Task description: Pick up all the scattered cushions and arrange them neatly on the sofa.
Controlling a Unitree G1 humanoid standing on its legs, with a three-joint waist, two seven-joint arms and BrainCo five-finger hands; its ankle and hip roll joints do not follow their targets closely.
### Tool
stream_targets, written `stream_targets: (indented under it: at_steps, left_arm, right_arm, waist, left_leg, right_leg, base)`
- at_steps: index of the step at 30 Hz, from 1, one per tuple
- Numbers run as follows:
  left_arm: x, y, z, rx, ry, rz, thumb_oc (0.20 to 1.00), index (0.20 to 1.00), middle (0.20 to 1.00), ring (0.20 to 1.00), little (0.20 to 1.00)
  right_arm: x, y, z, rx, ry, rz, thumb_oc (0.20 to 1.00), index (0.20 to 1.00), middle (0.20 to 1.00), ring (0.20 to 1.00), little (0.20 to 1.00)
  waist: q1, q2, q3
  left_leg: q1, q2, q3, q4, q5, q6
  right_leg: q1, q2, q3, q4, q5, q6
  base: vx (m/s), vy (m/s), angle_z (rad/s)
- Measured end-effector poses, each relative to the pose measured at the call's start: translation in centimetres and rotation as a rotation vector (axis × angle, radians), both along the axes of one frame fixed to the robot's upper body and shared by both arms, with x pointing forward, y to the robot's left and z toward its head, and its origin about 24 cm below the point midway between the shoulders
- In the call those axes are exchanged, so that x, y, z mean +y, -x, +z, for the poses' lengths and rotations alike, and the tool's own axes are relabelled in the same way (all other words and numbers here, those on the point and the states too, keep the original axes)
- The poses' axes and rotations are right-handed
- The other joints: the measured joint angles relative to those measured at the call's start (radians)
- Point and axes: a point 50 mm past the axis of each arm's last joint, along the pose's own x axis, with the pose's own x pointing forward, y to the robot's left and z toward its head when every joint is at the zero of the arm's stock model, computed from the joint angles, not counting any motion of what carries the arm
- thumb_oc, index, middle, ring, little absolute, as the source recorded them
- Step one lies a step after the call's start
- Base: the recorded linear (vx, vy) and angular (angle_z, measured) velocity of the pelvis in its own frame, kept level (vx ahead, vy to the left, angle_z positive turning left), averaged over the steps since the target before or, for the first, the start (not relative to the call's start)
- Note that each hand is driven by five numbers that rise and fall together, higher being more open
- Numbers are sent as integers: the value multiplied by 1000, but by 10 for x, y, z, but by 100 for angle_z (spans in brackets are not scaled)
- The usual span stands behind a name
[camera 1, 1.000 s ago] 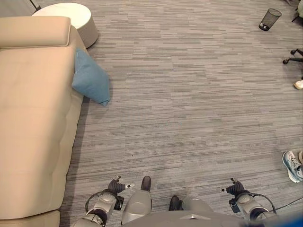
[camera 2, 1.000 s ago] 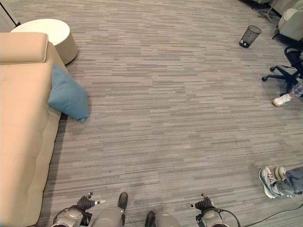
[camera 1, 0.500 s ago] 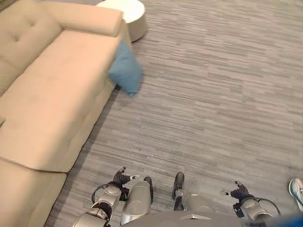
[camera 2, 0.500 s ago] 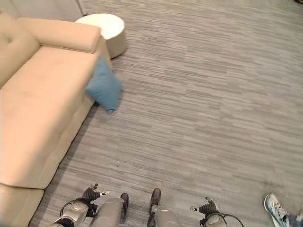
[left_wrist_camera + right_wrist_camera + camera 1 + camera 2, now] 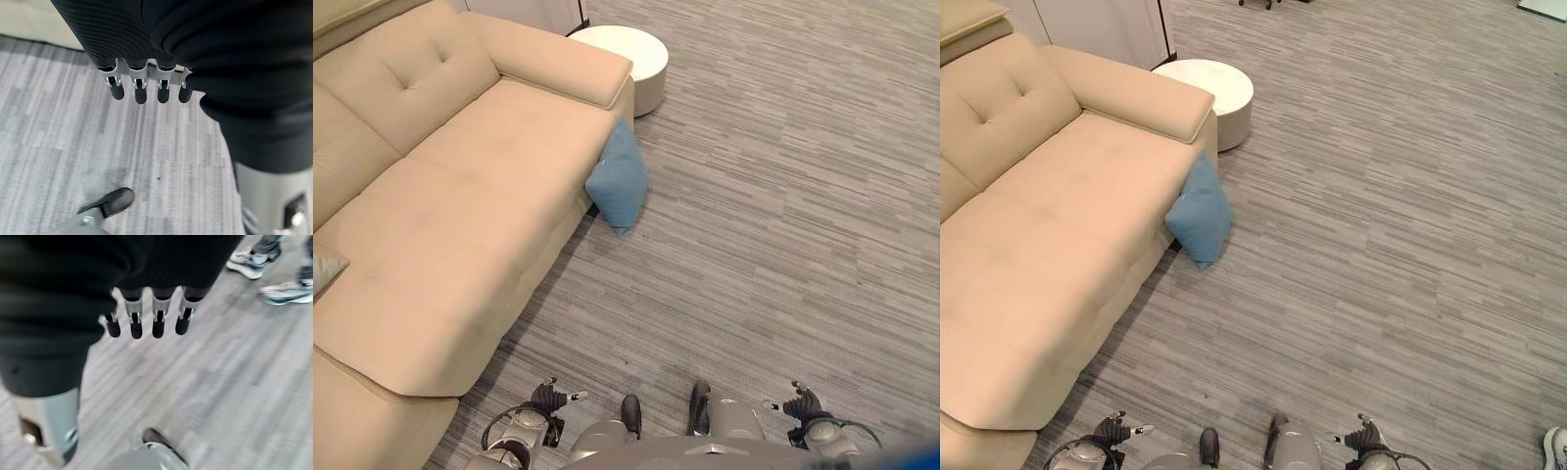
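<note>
The left robot hand (image 5: pixel 551 396) and the right robot hand (image 5: pixel 800 402) hang low over the floor (image 5: pixel 783 225), fingers (image 5: pixel 140 91) loosely straight, holding nothing. A blue cushion (image 5: pixel 618 182) stands on the floor, leaning against the sofa's (image 5: pixel 450 215) front edge below its armrest, near a round white table (image 5: pixel 631 56).

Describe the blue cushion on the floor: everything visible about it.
The blue cushion is a plain, square, soft fabric pillow in mid-blue, with no pattern showing. It stands on one corner on the grey striped carpet, tilted and leaning against the front side of the beige sofa, just below its armrest end, near the round white side table. Its upper edge touches the sofa; its lowest corner rests on the floor. Neither hand is near it.
</note>
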Motion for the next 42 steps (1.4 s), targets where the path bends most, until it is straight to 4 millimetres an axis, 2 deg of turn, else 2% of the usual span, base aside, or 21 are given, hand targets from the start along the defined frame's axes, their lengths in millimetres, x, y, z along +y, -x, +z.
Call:
stream_targets:
  at_steps: [4,5,7,8,9,11,12,16,18,19,20,21,24,27,30,33,34,35,37,40,42]
  left_arm:
    - [-2,4,-2,10,4,-6,1000,1000,1000,1000,1000]
    - [-1,13,-4,31,2,0,1000,1000,1000,1000,1000]
    - [-5,17,-6,41,15,1,1000,1000,1000,1000,1000]
    - [-8,17,-6,41,22,4,1000,1000,1000,1000,1000]
    - [-10,20,-8,46,32,16,1000,1000,1000,1000,1000]
    - [-11,24,-9,45,45,48,1000,1000,1000,1000,1000]
    - [-10,23,-9,47,40,41,1000,1000,1000,1000,1000]
    - [-1,4,-1,-19,27,46,1000,1000,1000,1000,1000]
    - [2,-7,4,-59,19,30,1000,1000,1000,1000,1000]
    - [2,-7,4,-59,19,30,1000,1000,1000,1000,1000]
    - [0,-10,5,-65,22,23,1000,1000,1000,1000,1000]
    - [-10,-14,4,-76,46,21,1000,1000,1000,1000,1000]
    - [-7,0,0,-34,42,38,1000,1000,1000,1000,1000]
    - [0,19,-5,21,26,56,1000,1000,1000,1000,1000]
    - [3,9,-1,-2,20,37,1000,1000,1000,1000,1000]
    - [-2,-12,4,-50,32,1,1000,1000,1000,1000,1000]
    - [-7,-9,2,-37,40,-18,1000,1000,1000,1000,1000]
    - [-8,-5,1,-30,45,-14,1000,1000,1000,1000,1000]
    - [-6,0,0,-14,39,-5,1000,1000,1000,1000,1000]
    - [-4,2,-1,3,31,0,1000,1000,1000,1000,1000]
    - [-6,8,-3,16,36,1,1000,1000,1000,1000,1000]
  right_arm:
    - [-2,1,0,4,-3,-21,1000,1000,1000,1000,1000]
    - [-3,10,-3,32,-2,-28,1000,1000,1000,1000,1000]
    - [-4,13,-3,43,-1,-30,1000,1000,1000,1000,1000]
    - [-5,10,-3,37,1,-29,1000,1000,1000,1000,1000]
    - [-5,8,-2,29,1,-26,1000,1000,1000,1000,1000]
    - [-4,-1,1,-6,-6,-19,1000,1000,1000,1000,1000]
    - [-5,-2,2,-18,-4,-21,1000,1000,1000,1000,1000]
    - [-4,-10,4,-33,-9,-28,1000,1000,1000,1000,1000]
    - [-1,-7,1,-9,-7,-8,1000,1000,1000,1000,1000]
    - [-1,-7,1,-9,-7,-8,1000,1000,1000,1000,1000]
    - [-3,-2,0,13,2,-11,1000,1000,1000,1000,1000]
    - [-8,8,-3,61,18,-15,1000,1000,1000,1000,1000]
    - [-7,20,-6,93,17,-16,1000,1000,1000,1000,1000]
    - [-4,30,-10,122,7,-27,1000,1000,1000,1000,1000]
    - [-2,18,-7,82,-8,-8,1000,1000,1000,1000,1000]
    - [3,-2,-1,13,-26,19,1000,1000,1000,1000,1000]
    - [5,-13,2,-19,-30,30,1000,1000,1000,1000,1000]
    - [5,-12,2,-15,-31,33,1000,1000,1000,1000,1000]
    - [5,-11,2,-13,-30,31,1000,1000,1000,1000,1000]
    - [4,-8,1,-1,-27,19,1000,1000,1000,1000,1000]
    - [3,-3,-1,9,-29,12,1000,1000,1000,1000,1000]
  waist:
    - [-35,-14,11]
    - [-50,-11,8]
    - [-44,14,2]
    - [-44,23,7]
    - [-44,25,7]
    - [-20,15,5]
    - [-9,12,-1]
    - [15,-27,10]
    - [40,-54,33]
    - [40,-54,33]
    - [43,-48,35]
    - [54,-5,57]
    - [69,-13,41]
    - [67,-41,8]
    - [72,-37,-16]
    - [67,-9,3]
    - [66,21,19]
    - [50,37,24]
    - [41,32,28]
    - [23,4,29]
    - [16,-12,35]
  left_leg:
    - [76,-8,-49,19,-86,-3]
    - [142,17,-75,14,-137,-35]
    - [179,75,-76,73,-166,-84]
    - [173,91,-76,119,-155,-104]
    - [155,95,-74,206,-135,-136]
    - [-27,118,-71,674,-23,-214]
    - [-114,146,-63,844,14,-211]
    - [-398,146,-91,951,-5,-180]
    - [-444,116,-45,604,-8,-160]
    - [-444,116,-45,604,-8,-160]
    - [-437,107,-34,440,1,-158]
    - [-450,78,-23,95,111,-156]
    - [-409,48,35,122,143,-119]
    - [-298,6,39,86,204,39]
    - [-180,-30,24,49,136,79]
    - [-128,-49,0,68,77,112]
    - [-80,-56,-21,68,41,94]
    - [-46,-59,-52,61,29,77]
    - [-19,-60,-117,55,9,53]
    - [9,-59,-237,71,-30,50]
    - [51,-59,-305,83,-55,10]
  right_leg:
    - [-41,11,0,-227,118,30]
    - [-32,19,-3,-130,118,12]
    - [-11,61,-9,-68,174,-107]
    - [17,78,-13,-75,155,-135]
    - [60,94,-13,-102,163,-205]
    - [171,126,13,-169,128,-241]
    - [206,139,18,-198,122,-246]
    - [288,152,74,-222,56,-279]
    - [388,166,100,-284,17,-244]
    - [388,166,100,-284,17,-244]
    - [401,174,103,-284,-6,-226]
    - [466,220,96,-280,-46,-201]
    - [545,214,109,-278,-124,-183]
    - [601,168,123,-216,-189,-93]
    - [404,74,122,332,-253,23]
    - [94,-3,149,657,-239,52]
    - [-10,-48,134,618,-214,44]
    - [-18,-51,121,299,-164,23]
    - [-12,2,201,10,-64,34]
    - [13,82,387,-158,69,23]
    - [77,81,373,-160,148,-25]
  base:
    - [360,-173,40]
    - [473,-275,43]
    - [349,-240,21]
    - [265,-324,6]
    - [211,-279,-11]
    - [169,-239,-40]
    - [167,-200,-47]
    - [252,-101,-39]
    - [429,-25,-44]
    - [391,4,-29]
    - [377,20,-17]
    - [382,51,-32]
    - [358,88,-25]
    - [367,157,-11]
    - [163,144,2]
    - [261,38,36]
    - [467,-158,57]
    - [401,-180,59]
    - [283,-143,91]
    - [194,-167,121]
    - [152,-236,161]
